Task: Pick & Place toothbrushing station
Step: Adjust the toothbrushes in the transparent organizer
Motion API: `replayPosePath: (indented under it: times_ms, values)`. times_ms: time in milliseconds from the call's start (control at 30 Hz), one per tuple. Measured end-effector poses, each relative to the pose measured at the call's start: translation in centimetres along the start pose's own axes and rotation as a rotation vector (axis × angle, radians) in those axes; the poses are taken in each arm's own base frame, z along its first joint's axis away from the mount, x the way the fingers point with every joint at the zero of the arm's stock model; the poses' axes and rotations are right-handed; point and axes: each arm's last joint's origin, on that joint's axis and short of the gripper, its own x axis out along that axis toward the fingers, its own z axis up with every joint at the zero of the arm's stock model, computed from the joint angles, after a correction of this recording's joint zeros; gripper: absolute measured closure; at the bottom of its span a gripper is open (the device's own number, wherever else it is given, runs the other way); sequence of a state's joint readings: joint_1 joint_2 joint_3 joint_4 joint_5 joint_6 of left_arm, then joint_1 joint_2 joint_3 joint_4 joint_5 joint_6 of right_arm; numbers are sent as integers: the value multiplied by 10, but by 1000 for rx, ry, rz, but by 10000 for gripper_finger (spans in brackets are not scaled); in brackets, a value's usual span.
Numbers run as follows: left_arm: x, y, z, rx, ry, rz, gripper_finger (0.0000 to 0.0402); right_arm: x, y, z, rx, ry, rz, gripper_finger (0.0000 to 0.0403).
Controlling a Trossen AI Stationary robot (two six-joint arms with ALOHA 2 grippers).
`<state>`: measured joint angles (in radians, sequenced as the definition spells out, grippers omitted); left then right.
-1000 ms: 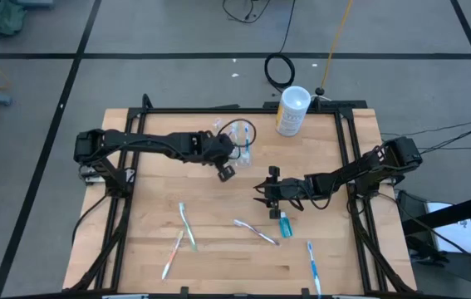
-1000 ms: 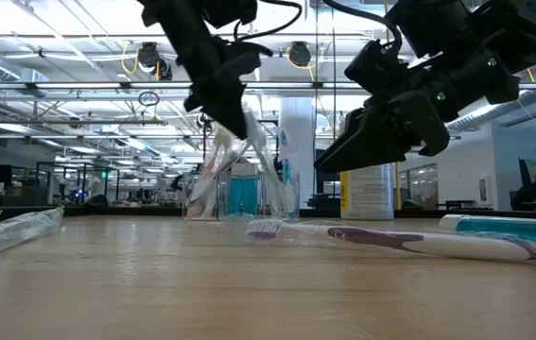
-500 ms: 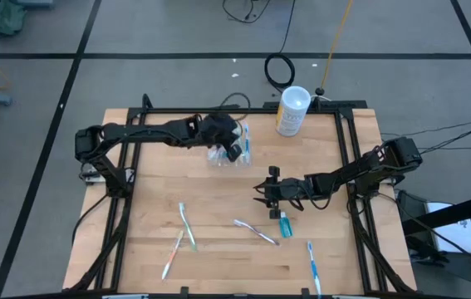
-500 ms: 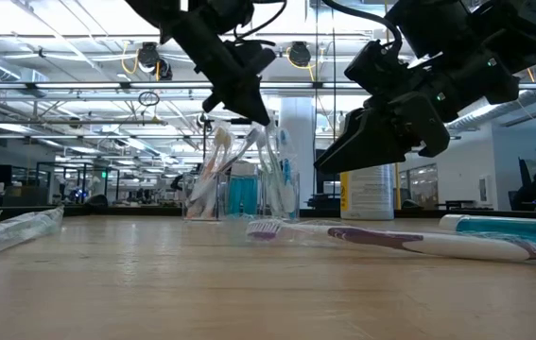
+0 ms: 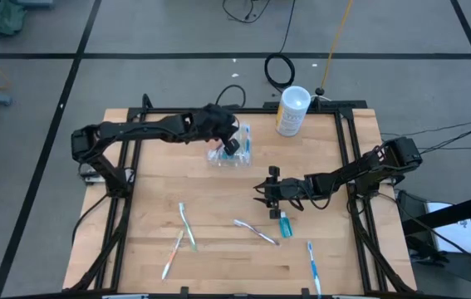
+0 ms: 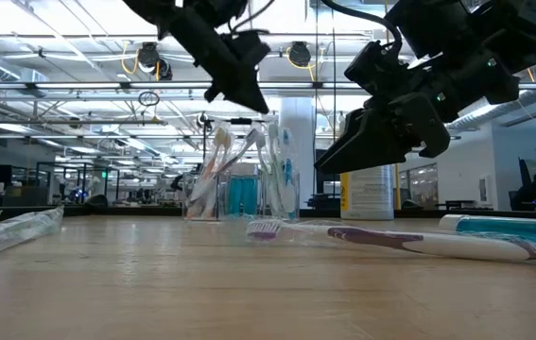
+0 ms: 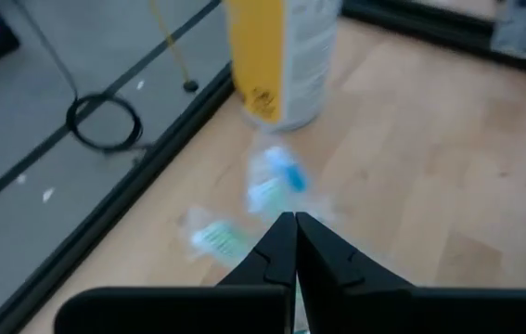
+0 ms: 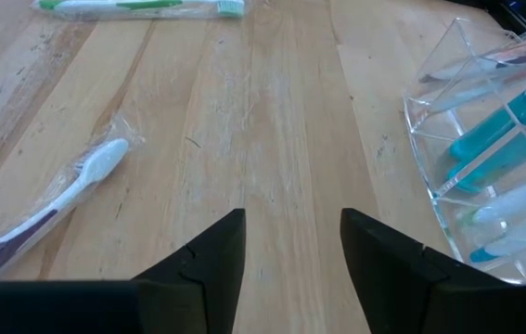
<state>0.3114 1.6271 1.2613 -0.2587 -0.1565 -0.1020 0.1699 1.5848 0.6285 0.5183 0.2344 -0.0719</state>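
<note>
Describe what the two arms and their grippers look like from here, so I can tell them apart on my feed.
Both arms are matte black, jointed and slim, with thin black cables looping along them. The left gripper has two plain, tapered black fingers; the right gripper has the same tapered black fingers. No coloured markings show.

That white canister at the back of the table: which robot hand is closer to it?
Left. The left hand hovers over the clear holder just beside the canister; the right hand sits farther forward, mid-table.
</note>
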Motion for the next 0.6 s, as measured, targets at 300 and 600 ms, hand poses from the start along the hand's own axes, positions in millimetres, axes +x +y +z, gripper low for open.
replayPosePath:
  times_ms: [300,600]
  values:
    - [-9,-19,-7,144,46,93,396,0,0,0,0,0,0,236]
    - [-7,-9,-11,101,97,146,309,0,0,0,6,0,0,236]
